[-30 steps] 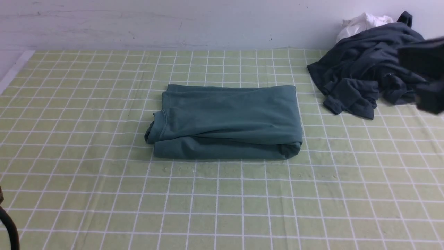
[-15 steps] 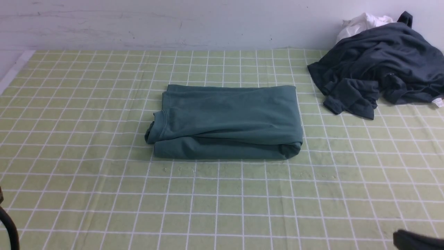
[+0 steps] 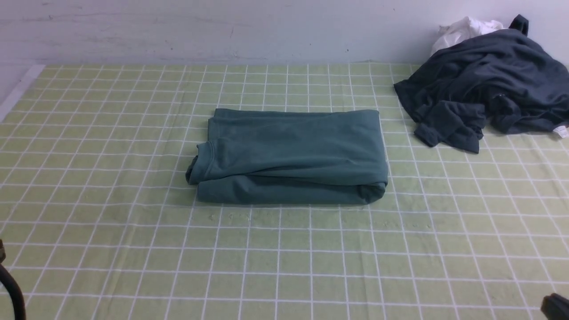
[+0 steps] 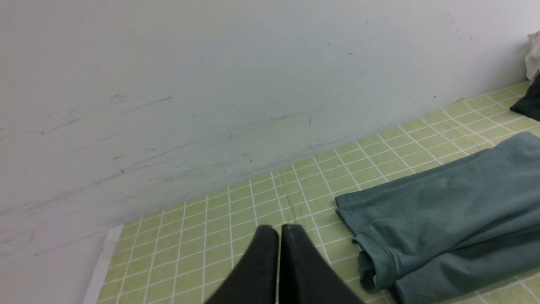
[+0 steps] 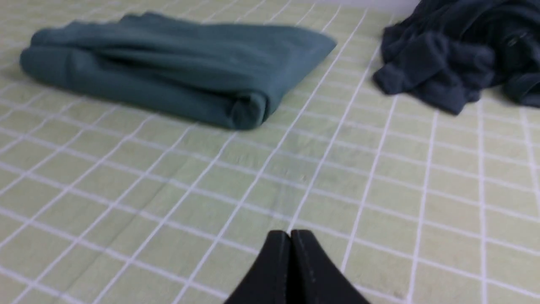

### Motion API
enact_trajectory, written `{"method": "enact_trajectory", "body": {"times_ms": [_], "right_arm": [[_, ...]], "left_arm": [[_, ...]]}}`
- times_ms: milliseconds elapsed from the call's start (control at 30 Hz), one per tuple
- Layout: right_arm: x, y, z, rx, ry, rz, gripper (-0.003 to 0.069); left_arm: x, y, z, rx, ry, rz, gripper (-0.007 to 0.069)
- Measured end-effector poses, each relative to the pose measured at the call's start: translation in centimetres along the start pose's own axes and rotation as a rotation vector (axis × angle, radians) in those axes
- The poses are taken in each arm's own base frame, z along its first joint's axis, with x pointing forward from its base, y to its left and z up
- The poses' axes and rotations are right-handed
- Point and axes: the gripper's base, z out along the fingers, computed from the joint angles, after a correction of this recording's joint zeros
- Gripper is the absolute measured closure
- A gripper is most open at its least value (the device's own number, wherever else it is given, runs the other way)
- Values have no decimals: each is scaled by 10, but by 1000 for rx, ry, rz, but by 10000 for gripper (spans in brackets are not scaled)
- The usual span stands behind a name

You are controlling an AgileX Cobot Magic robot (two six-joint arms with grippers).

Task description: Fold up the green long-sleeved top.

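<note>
The green long-sleeved top (image 3: 291,155) lies folded into a thick rectangle in the middle of the checked cloth, its ribbed neck at the left end. It also shows in the left wrist view (image 4: 447,211) and the right wrist view (image 5: 177,71). My left gripper (image 4: 279,230) is shut and empty, hanging over bare cloth to the left of the top's neck end. My right gripper (image 5: 290,234) is shut and empty too, near the front right of the table, well clear of the top. Only a dark corner of the right arm (image 3: 555,306) shows in the front view.
A crumpled charcoal-grey garment (image 3: 484,84) lies at the back right with a small white cloth (image 3: 464,29) behind it. A pale wall (image 3: 222,26) runs along the table's far edge. The green checked tablecloth (image 3: 284,258) covers the table. A black cable (image 3: 11,293) curves at the front left corner.
The right arm dropped from in front of the grey garment at the right edge down to the front right corner, almost leaving the front view. The folded top has not moved.
</note>
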Motion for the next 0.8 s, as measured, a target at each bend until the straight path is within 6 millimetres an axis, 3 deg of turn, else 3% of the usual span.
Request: {"method": "enact_trajectory", "body": {"times_ms": [367, 800], "right_arm": [[5, -10, -11, 191, -11, 91, 675], [6, -13, -12, 233, -11, 145, 675]], "left_arm": [[1, -1, 0, 8, 11, 0, 628], [1, -1, 0, 9, 11, 0, 628]]}}
